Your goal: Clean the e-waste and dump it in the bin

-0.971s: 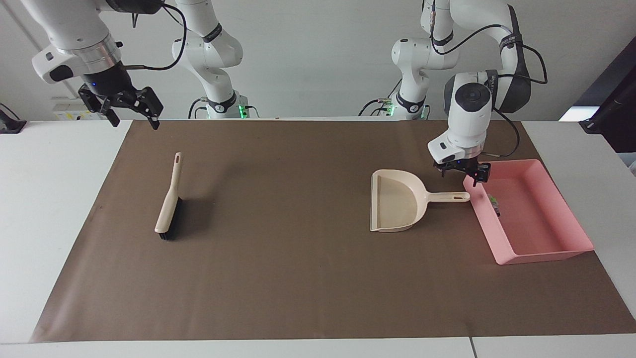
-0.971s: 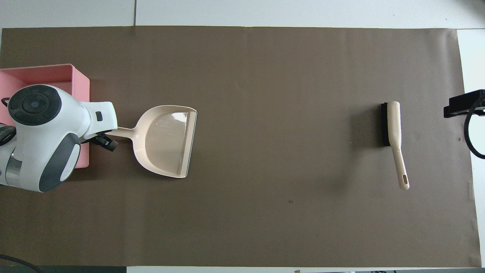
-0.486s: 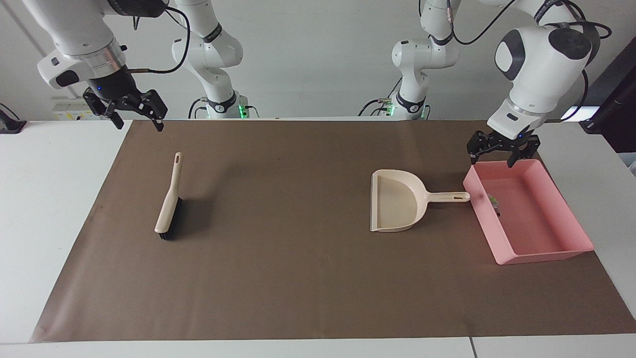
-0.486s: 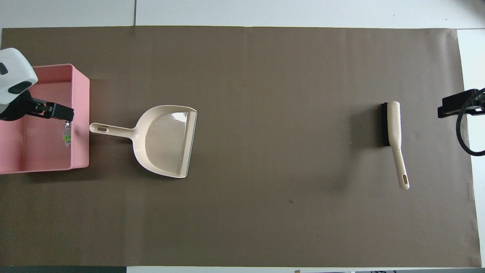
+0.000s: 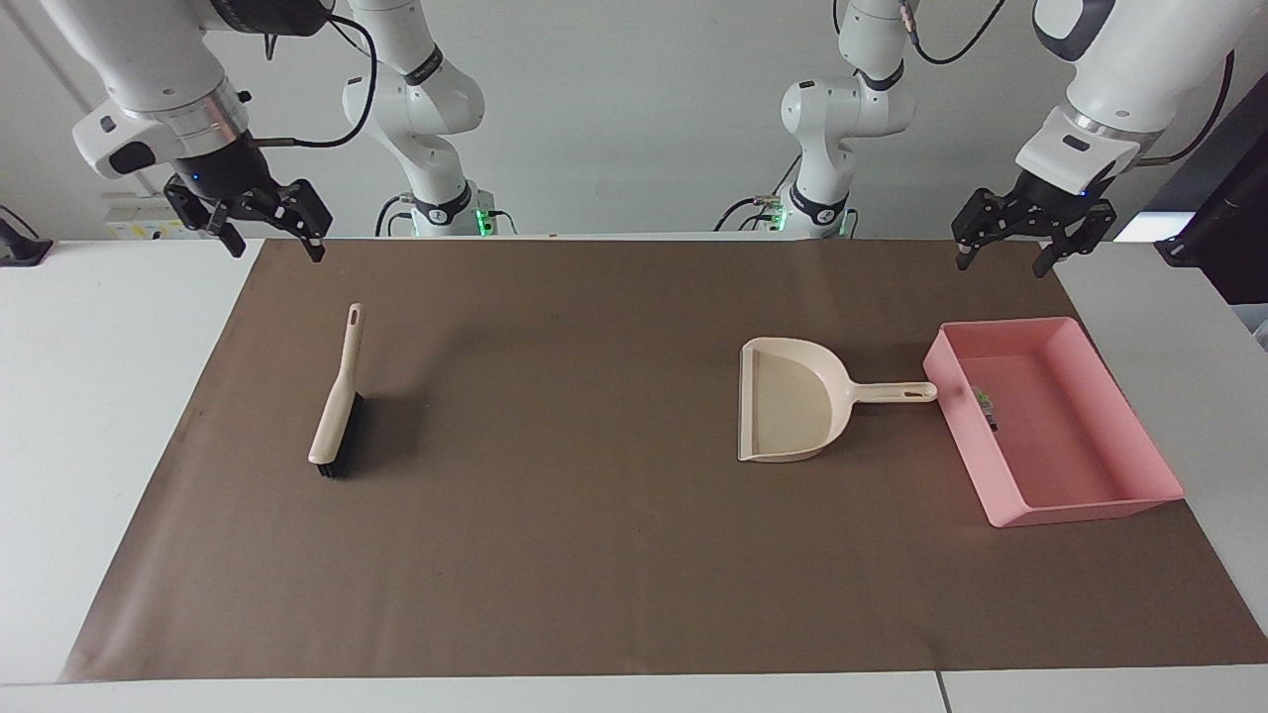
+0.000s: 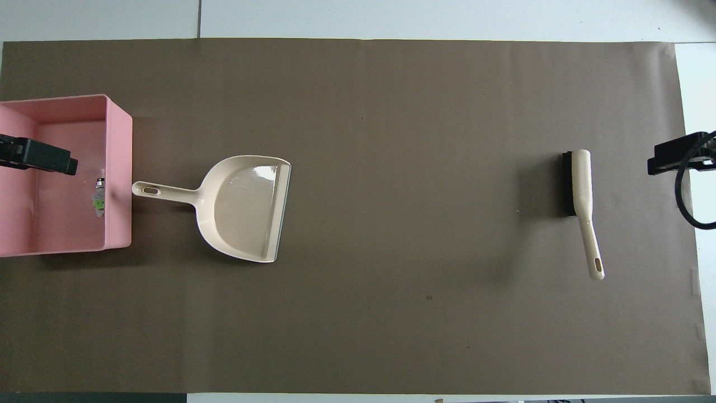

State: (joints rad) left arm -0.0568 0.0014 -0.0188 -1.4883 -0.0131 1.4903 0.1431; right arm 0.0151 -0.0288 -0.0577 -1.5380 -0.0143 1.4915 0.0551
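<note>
Since a second ago, my left end effector (image 5: 1025, 243) has lifted away from the dustpan handle and now hangs high over the pink bin at the left arm's end, fingers spread, grasping nothing. My right end effector (image 5: 265, 223) has shifted only slightly; it hovers over the mat at the right arm's end, fingers likewise spread and empty.

Nearest the robots on the brown mat, toward the right arm's end, lies the brush (image 5: 337, 406), handle pointing toward the robots, bristles down.

Toward the left arm's end rests the beige dustpan (image 5: 788, 401), flat on the mat, mouth facing the table's middle, handle tip just beside the bin wall.

At the left arm's end sits the bin (image 5: 1139, 421), a shallow pink tray. I see the e-waste (image 5: 986, 404) inside it, lying against the wall closest to the dustpan: a white piece with a green end and a small dark block beside it.
</note>
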